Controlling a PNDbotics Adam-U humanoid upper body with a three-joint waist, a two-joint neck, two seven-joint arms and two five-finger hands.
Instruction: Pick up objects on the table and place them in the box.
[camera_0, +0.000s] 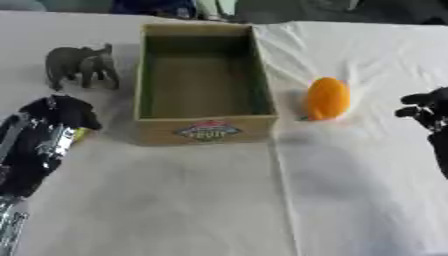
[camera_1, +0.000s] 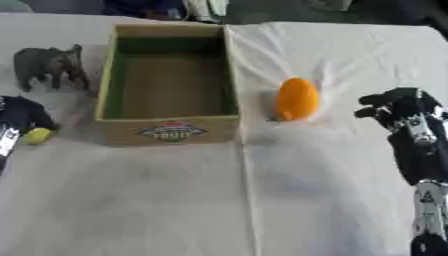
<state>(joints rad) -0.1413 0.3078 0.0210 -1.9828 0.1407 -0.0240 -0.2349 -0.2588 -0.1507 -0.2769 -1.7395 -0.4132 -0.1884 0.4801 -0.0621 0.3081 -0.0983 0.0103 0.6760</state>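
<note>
An open cardboard box (camera_0: 206, 131) with a fruit label on its front wall stands at the centre back, and nothing shows inside it. A grey toy elephant (camera_0: 81, 65) stands upright just left of the box. An orange oval fruit (camera_1: 297, 99) lies on the cloth to the right of the box. My left hand (camera_0: 57, 112) is near the box's front left corner, fingers curled round a small yellow thing (camera_1: 38, 135) that peeks out beneath them. My right hand (camera_1: 398, 107) hovers to the right of the orange fruit, apart from it, fingers relaxed and holding nothing.
A white cloth (camera_0: 201, 200) covers the table, with a crease running down from the box. Dark objects line the far edge (camera_0: 175, 7) behind the box.
</note>
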